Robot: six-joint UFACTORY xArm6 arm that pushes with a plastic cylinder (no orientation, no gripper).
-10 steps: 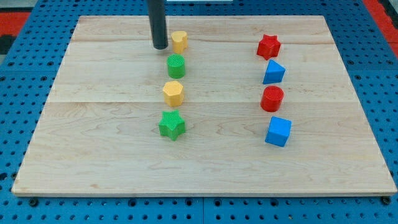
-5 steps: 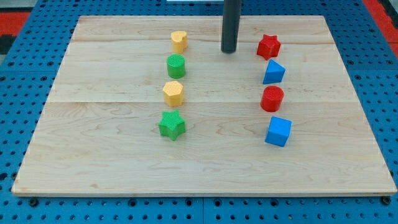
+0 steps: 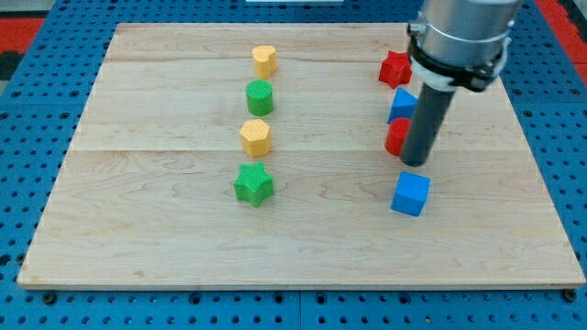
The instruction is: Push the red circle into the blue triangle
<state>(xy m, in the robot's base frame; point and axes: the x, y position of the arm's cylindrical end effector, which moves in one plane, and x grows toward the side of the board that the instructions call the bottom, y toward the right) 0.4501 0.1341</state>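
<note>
My tip (image 3: pixel 415 162) seemingly against red circle (image 3: pixel 394 137)

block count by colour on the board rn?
Red: 2, star and circle (partly behind the rod)
Blue: 2, triangle and cube
Green: 2, circle and star
Yellow: 2, top one and lower one
Total: 8
My tip sits at the red circle's lower right.
</note>
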